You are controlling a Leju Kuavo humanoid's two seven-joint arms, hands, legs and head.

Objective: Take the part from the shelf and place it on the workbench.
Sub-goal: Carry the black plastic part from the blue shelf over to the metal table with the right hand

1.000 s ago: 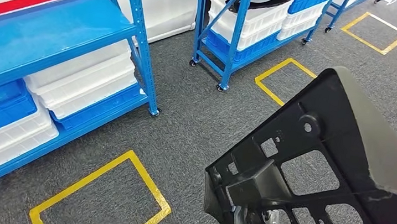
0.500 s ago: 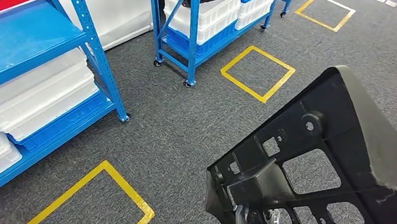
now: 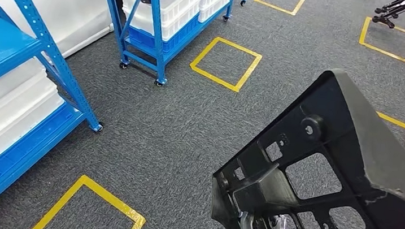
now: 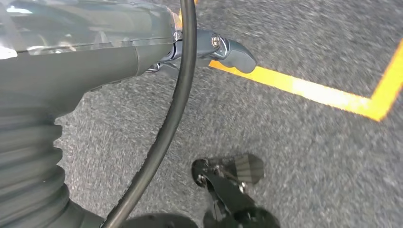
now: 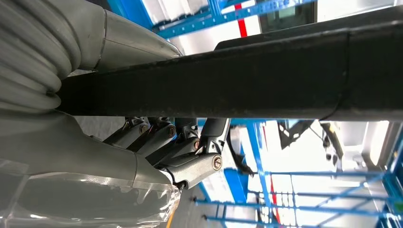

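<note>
A: How will that black part (image 3: pixel 347 175) handle, do you think?

B: It looks like a rigid moulded plastic bracket, broad and triangular, with cut-out windows and ribs. My guess is stiff and fairly light for its bulk, but awkward: most of it reaches far out from the hold, so it could lever and swing as the robot walks. The surface looks matt, probably not slippery.

A: Where is a good place to take it?

B: Along a solid bar or rib near the thick end, not the thin webs between the windows. It is held near the narrow end now.

A: Where is it at this moment?

B: Off the shelf (image 3: pixel 6 65), carried in the air above the grey carpet floor (image 3: pixel 188 124) with its yellow tape squares. No worktop is in sight.

A: And the right robot hand (image 5: pixel 166 147)?

B: In the right wrist view its fingers (image 5: pixel 190 137) curl up against the underside of the part's black bar, wrapped around it, so it grips the part.

A: The left robot hand (image 4: pixel 209 47)?

B: It hangs over the floor, near a yellow line, holding nothing. How far its fingers are spread I cannot tell.
</note>
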